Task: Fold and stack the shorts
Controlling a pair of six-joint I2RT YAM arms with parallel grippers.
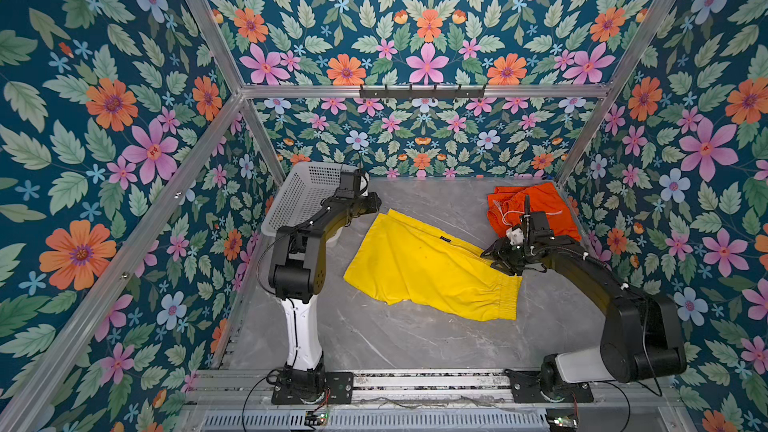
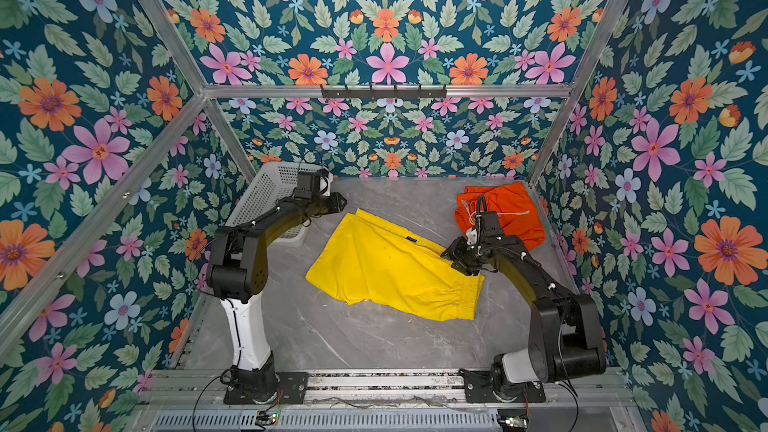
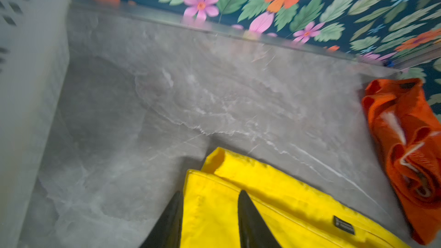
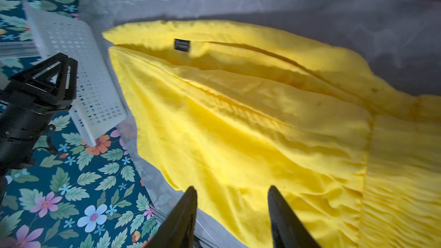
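Note:
The yellow shorts lie spread nearly flat mid-table, one leg folded over the other. Their gathered waistband is at the right end. The orange shorts sit crumpled at the back right, white drawstring showing. My left gripper hovers at the far leg corner of the yellow shorts, jaws apart and nothing pinched. My right gripper hangs open over the waistband end of the yellow shorts, also gripping nothing.
A white perforated basket stands at the back left, just behind the left arm. Flowered walls close in the grey marble table on three sides. Aluminium rails run along the front edge.

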